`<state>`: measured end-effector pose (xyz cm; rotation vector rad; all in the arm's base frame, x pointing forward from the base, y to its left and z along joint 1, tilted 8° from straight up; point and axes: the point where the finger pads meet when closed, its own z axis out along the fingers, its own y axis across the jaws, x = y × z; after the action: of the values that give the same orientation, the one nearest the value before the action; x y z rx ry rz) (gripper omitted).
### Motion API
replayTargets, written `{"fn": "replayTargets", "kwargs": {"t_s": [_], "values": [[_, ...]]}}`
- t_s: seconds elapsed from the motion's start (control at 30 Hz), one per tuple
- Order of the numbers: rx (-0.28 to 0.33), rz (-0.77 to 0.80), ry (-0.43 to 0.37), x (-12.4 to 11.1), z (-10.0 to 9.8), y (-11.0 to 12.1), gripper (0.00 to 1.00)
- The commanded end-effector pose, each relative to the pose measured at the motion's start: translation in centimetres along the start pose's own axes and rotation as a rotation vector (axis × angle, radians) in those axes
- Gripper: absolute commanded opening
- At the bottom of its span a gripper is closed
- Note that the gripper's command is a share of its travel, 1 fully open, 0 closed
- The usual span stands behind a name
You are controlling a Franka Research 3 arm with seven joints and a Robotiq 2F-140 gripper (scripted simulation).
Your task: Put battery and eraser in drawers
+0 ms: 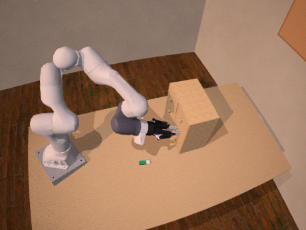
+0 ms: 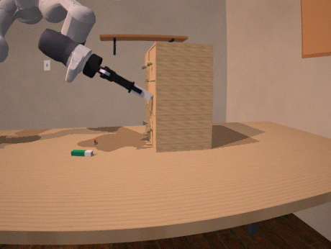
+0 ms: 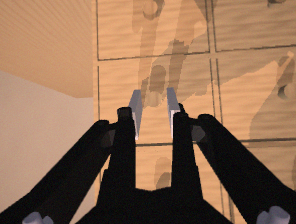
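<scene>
The small wooden chest [image 1: 194, 113] stands on the table, its drawer fronts facing the arm; it also shows in the exterior view [image 2: 183, 95]. All drawers look pushed in. My gripper [image 1: 175, 129] is level with the middle row, at the right drawer's front [image 3: 155, 100]. Its fingertips stand a narrow gap apart on either side of that drawer's knob [image 3: 156, 92], holding nothing. The green-and-white eraser [image 1: 144, 162] lies on the table in front of the chest, seen also in the exterior view [image 2: 82, 152]. A tiny dark thing with an orange top [image 2: 94, 142], perhaps the battery, lies behind the eraser.
The arm's base [image 1: 60, 159] is bolted at the table's left end. A wall shelf [image 2: 144, 37] hangs behind the chest. The room's wall runs close behind the table's far right edge.
</scene>
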<state>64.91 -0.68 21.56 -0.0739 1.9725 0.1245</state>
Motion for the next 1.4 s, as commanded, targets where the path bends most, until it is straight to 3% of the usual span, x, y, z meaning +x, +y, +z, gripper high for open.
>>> {"fn": "replayTargets", "kwargs": {"t_s": [0.0,0.53,0.57,1.37], "values": [[0.0,0.003,0.002,0.02,0.05,0.01,0.2],[0.0,0.003,0.002,0.02,0.05,0.01,0.2],[0.0,0.003,0.002,0.02,0.05,0.01,0.08],[0.0,0.003,0.002,0.02,0.04,0.01,0.08]]}}
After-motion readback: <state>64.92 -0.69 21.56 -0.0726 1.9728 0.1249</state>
